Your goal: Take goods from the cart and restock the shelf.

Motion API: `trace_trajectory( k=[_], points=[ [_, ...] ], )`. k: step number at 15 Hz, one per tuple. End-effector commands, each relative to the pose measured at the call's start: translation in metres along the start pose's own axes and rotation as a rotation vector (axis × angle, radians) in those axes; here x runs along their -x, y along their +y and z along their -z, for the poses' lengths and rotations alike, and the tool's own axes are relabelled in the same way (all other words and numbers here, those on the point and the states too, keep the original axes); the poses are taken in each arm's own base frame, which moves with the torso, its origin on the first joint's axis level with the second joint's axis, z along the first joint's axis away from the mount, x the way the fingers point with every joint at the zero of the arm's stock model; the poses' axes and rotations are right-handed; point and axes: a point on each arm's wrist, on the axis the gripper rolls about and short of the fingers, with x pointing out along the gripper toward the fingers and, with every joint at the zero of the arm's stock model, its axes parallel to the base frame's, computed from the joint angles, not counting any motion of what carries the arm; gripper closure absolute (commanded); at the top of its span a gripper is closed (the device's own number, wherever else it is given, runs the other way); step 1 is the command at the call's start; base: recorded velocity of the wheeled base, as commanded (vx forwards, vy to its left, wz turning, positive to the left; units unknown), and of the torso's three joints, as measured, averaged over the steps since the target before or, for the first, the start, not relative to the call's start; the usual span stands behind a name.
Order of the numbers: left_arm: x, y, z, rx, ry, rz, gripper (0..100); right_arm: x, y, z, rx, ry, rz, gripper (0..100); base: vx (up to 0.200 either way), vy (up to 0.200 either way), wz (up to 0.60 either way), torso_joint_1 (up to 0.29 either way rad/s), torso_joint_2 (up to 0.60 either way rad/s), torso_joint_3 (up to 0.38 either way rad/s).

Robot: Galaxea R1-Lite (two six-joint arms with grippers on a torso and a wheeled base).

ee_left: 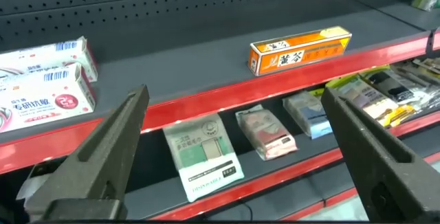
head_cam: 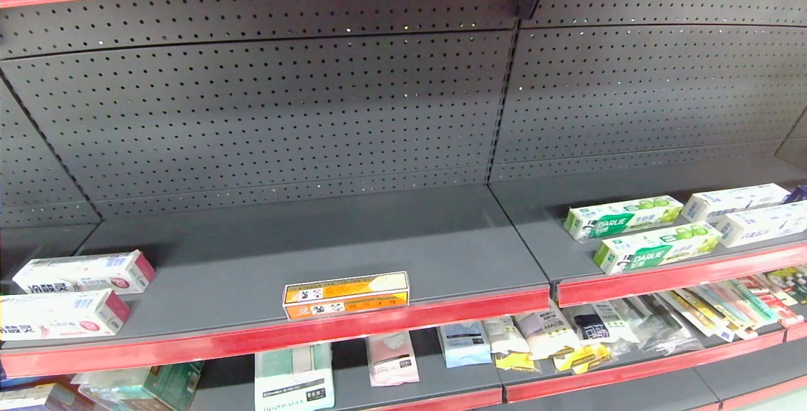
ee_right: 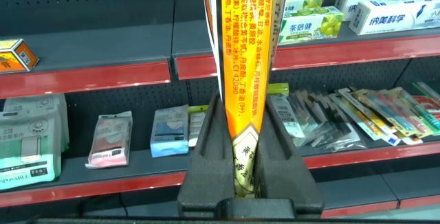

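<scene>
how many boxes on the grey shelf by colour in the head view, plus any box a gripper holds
pink-white boxes: 2
orange box lying on the shelf: 1
green boxes: 2
blue-white boxes: 2
held orange box in the right gripper: 1
total: 8

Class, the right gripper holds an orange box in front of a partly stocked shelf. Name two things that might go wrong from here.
1. The right gripper clamps the held orange box only near one end, so most of it stands free; it may tilt or slip when it touches the shelf.
2. The shelved orange box sits right at the front edge; setting another beside it might nudge it off.
</scene>
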Motion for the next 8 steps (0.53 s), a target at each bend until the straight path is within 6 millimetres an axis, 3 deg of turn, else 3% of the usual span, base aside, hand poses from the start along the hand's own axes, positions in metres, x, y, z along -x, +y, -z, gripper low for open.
trace_trajectory(
  k=[1,8],
  points=[
    [0.0008,0.0001,0.0006,0.000,-0.010,0.002,0,0.0000,0.0000,0.0000,0.001,0.001,-0.001,100,0.000,0.000,0.00,0.000,0.00,0.000],
    [0.0009,0.0001,0.0006,0.000,-0.012,0.002,0,0.0000,0.0000,0.0000,0.001,0.001,0.001,100,0.000,0.000,0.00,0.000,0.00,0.000]
  ],
)
